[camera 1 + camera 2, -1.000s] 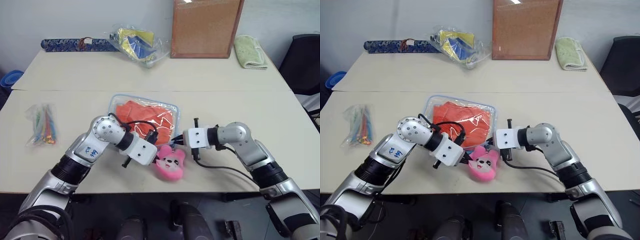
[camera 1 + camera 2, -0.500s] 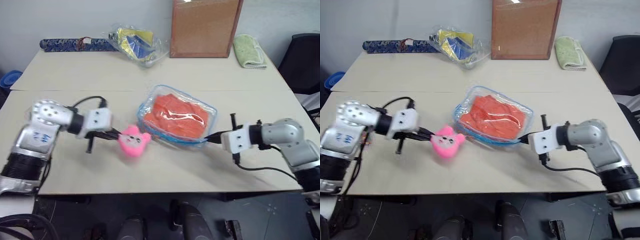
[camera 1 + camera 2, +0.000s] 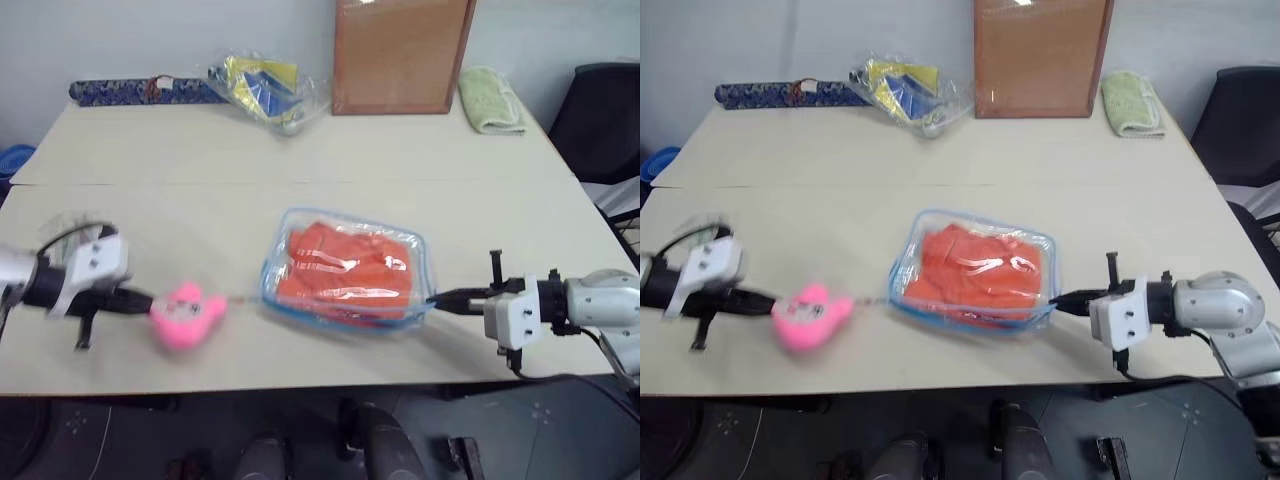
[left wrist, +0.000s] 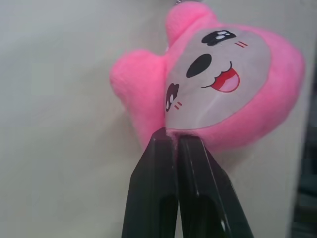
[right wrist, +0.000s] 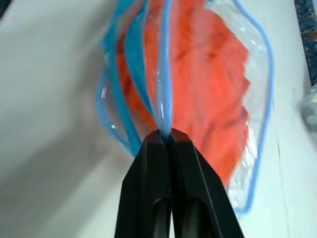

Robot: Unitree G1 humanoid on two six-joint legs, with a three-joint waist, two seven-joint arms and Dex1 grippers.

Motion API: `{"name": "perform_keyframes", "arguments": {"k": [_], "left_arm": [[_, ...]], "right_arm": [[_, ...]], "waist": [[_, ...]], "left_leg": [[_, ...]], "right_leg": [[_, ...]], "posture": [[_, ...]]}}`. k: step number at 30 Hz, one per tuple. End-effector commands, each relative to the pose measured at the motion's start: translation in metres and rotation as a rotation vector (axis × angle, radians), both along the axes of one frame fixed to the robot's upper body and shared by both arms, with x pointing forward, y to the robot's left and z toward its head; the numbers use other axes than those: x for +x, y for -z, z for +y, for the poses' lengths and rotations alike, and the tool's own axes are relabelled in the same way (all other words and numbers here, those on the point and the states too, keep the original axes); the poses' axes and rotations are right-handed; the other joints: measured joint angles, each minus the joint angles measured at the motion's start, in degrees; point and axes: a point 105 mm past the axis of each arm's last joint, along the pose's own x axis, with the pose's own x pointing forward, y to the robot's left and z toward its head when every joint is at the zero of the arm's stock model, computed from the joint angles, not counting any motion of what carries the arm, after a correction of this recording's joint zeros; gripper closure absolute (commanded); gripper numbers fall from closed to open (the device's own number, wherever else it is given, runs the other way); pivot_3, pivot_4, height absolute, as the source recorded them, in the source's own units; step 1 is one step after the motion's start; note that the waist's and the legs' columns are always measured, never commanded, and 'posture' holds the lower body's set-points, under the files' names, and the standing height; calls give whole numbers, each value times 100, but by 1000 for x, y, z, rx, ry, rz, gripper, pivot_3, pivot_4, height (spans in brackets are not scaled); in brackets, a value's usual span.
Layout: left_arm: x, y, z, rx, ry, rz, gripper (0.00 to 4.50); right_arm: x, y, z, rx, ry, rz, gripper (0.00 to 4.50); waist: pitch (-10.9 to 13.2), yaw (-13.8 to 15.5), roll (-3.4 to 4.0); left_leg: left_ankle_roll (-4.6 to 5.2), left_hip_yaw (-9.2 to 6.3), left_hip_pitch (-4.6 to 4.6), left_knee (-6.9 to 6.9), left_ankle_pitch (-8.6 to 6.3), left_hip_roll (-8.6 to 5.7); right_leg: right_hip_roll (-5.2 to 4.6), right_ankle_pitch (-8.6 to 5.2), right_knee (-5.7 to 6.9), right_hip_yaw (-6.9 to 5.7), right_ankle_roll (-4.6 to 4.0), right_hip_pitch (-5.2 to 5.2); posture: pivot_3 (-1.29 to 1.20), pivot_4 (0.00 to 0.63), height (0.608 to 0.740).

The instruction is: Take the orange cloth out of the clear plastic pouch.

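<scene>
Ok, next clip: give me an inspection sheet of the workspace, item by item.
Surface: two pale tables pushed together, seam across the middle.
Job's things: orange cloth inside the clear plastic pouch, near the front edge.
Clutter: pink plush toy; wrinkled clear bag; dark patterned roll; brown board standing at the wall; pale green towel.
Grippers: left gripper shut on the toy; right gripper shut on the pouch's blue edging.
Cables: black cable hanging under the right wrist.
Surroundings: dark chair at the right; blue object at the far left.
</scene>
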Motion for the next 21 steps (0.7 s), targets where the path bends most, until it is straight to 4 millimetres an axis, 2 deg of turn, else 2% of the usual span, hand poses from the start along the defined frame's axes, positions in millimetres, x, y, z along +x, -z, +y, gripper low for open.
{"name": "perform_keyframes", "arguments": {"k": [1, 5, 6, 9, 14, 16, 17, 18, 19, 21], "left_arm": [[-6, -13, -8, -6, 5, -65, 4500], [10, -9, -13, -62, -42, -123, 4500], [13, -9, -14, -79, -53, -132, 4500], [27, -9, -15, -129, -115, -161, 3773], [16, -9, -11, -172, -124, -111, 2187], [14, -11, -3, -190, -154, -92, 1509], [12, -11, 1, -193, -161, -88, 1231], [11, -11, 5, -192, -162, -93, 1225], [11, -12, 9, -191, -168, -94, 1225], [16, -18, 15, -198, -184, -121, 1225]], "right_arm": [[0, -15, 1, 26, 14, -42, 4469], [2, -14, 4, 37, 19, -8, 4469], [2, -14, 4, 37, 21, -3, 4272], [3, -12, 4, 38, 32, 32, 3484], [-7, -11, -2, 47, 60, 85, 1683], [-11, -14, -3, 103, 100, 134, 871], [-13, -17, -4, 135, 126, 161, 601], [-14, -19, -5, 167, 152, 188, 217], [-16, -22, -5, 199, 182, 225, 49], [-22, -28, -5, 270, 230, 301, 49]], "waist": [[0, 42, 0], [2, 156, 5], [2, 158, 5], [2, 150, 5], [2, 90, 5], [2, 79, 4], [2, 83, 4], [2, 83, 4], [2, 89, 4], [2, 101, 4]], "left_leg": [[0, 3, 6, 1, 0, -2], [-3, -1, 22, 1, 3, -14], [-3, -1, 22, 1, 3, -13], [-5, 1, 21, -5, 4, -12], [-10, 3, 12, -12, 2, 0], [-10, 3, 7, -11, 1, 1], [-10, 3, 7, -10, 1, 1], [-10, 2, 9, -9, 1, 1], [-10, 2, 13, -8, 0, 1], [-11, 2, 19, -8, 1, 0]], "right_leg": [[-2, -3, -9, 3, -4, 2], [-7, -5, 1, 9, -8, 13], [-6, -6, 4, 10, -9, 13], [-6, -6, 12, 9, -10, 8], [3, -7, 18, 0, -11, 2], [4, -7, 12, -2, -10, 0], [3, -7, 12, -2, -11, 0], [2, -7, 8, -1, -11, 1], [2, -8, -4, 0, -11, 3], [1, -10, 0, 2, -15, 5]], "posture": [[0, 150, 740], [0, 150, 740], [0, 150, 740], [0, 150, 740], [0, 150, 740], [0, 150, 740], [0, 150, 740], [0, 150, 740], [0, 150, 740], [0, 150, 740]]}}
